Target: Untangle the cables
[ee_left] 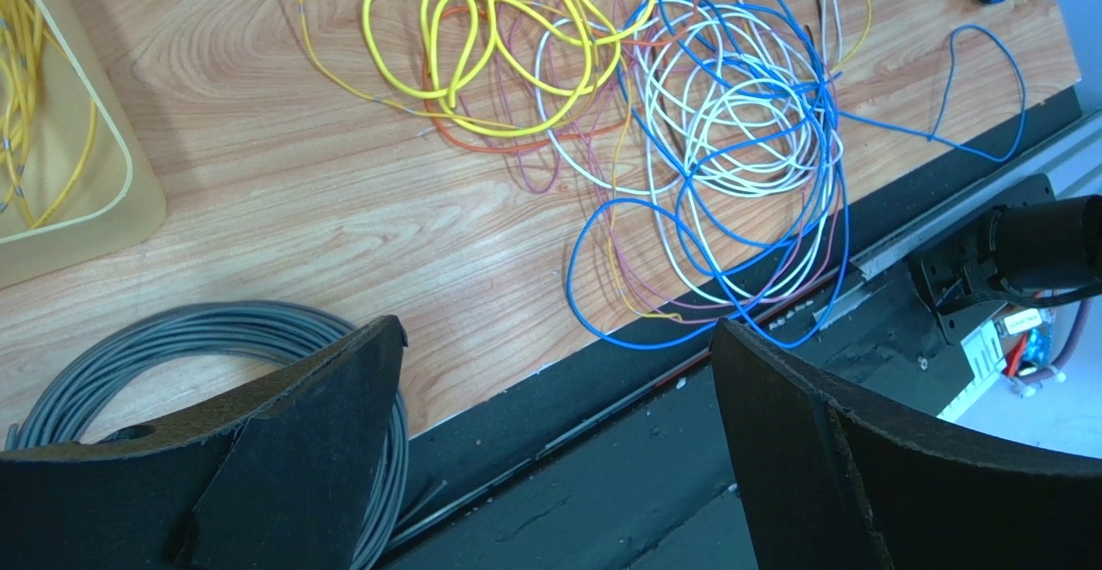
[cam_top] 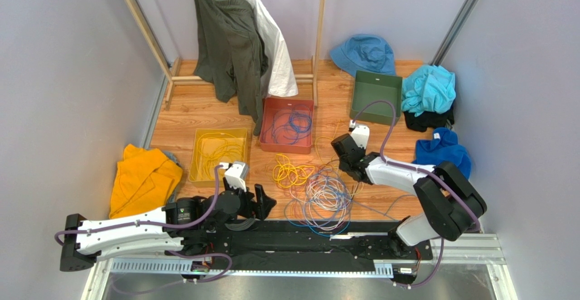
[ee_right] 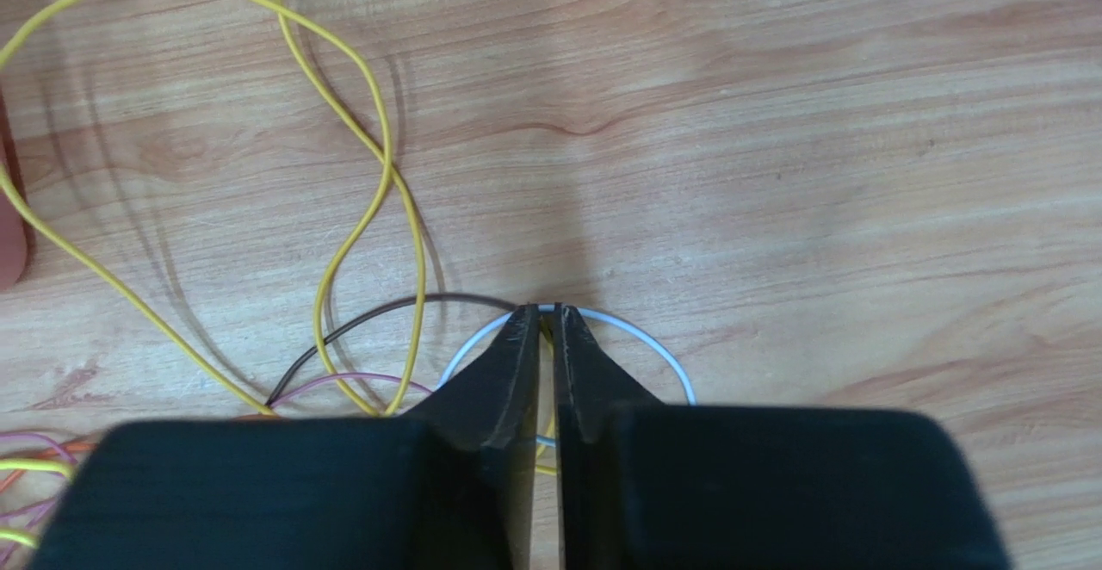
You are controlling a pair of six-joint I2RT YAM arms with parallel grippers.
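The cables (cam_top: 320, 194) lie in a loose tangle of yellow, blue, white and purple-grey loops on the wooden table, between my two arms. From the left wrist they (ee_left: 724, 118) spread ahead of my left gripper (ee_left: 554, 327), which hovers open over the table's near edge with nothing between its fingers. My left gripper (cam_top: 265, 201) sits left of the pile. My right gripper (cam_top: 340, 147) is at the pile's far right side. In its wrist view my right gripper (ee_right: 549, 312) is pinched on the top of a light blue cable loop (ee_right: 647, 338), beside a brown cable (ee_right: 388, 309) and yellow cable (ee_right: 375, 196).
A yellow tray (cam_top: 197, 157) holds yellow cables and a red tray (cam_top: 269, 106) holds blue ones. A green tray (cam_top: 374, 82) stands behind. A coiled grey ring (ee_left: 194, 338) lies under my left finger. Clothes surround the table: orange cloth (cam_top: 139, 177), blue cloth (cam_top: 442, 150), hanging garments (cam_top: 238, 35).
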